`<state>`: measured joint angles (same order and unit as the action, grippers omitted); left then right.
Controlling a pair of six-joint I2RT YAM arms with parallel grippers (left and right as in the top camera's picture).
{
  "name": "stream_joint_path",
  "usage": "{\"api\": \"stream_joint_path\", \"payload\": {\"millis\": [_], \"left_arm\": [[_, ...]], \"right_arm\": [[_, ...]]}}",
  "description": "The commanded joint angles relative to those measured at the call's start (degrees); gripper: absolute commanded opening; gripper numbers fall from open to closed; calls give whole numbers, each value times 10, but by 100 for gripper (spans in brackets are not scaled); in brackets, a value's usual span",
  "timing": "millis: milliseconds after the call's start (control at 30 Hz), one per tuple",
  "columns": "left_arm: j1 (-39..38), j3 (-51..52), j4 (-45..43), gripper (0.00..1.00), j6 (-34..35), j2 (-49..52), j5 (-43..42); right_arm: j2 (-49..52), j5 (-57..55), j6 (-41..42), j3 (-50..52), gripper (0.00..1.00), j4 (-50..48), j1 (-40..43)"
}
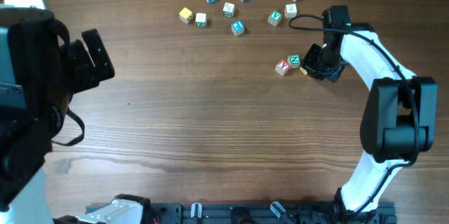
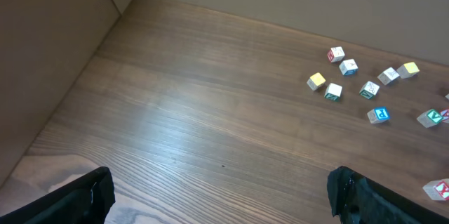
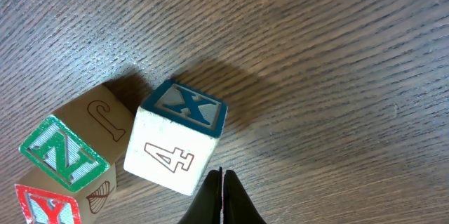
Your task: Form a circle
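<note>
Tips of the right fingers (image 3: 214, 206) are pressed together, holding nothing, just beside a blue X cube (image 3: 179, 140) on the desk (image 3: 337, 55). That cube touches a green N cube (image 3: 66, 154), which touches a red Y cube (image 3: 42, 206); this clump of 3 sits right of the desk's middle. 11 loose cubes (image 1: 228, 9) lie scattered along the far edge. The left fingers (image 2: 372, 199) stand wide apart, empty, above the left side.

The brown wood-grain bench (image 1: 210, 126) carries small pale wooden letter cubes. A green-topped N cube (image 1: 295, 60) touches a red-topped Y cube (image 1: 282, 67). A blue-sided X cube (image 3: 179, 136) stands just beside the N cube. Eleven scattered letter cubes (image 1: 228, 9) lie well beyond the N cube, toward the far edge.
</note>
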<state>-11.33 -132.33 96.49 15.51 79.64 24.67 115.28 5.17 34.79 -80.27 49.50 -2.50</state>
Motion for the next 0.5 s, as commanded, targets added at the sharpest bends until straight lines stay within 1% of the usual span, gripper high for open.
{"api": "stream_joint_path", "payload": {"millis": [0,167,233,300,400,467], "left_arm": [[3,0,0,100,-1,0,9],[3,0,0,100,-1,0,9],[3,0,0,100,-1,0,9],[3,0,0,100,-1,0,9],[3,0,0,100,-1,0,9],[3,0,0,100,-1,0,9]], "right_arm": [[-2,9,-3,5,4,1,3],[-2,-18,-2,5,4,19,3],[-2,-63,-1,5,4,22,3],[-2,-83,-1,5,4,18,3],[-2,-83,2,12,4,6,3],[-2,-83,20,24,5,-2,3]]}}
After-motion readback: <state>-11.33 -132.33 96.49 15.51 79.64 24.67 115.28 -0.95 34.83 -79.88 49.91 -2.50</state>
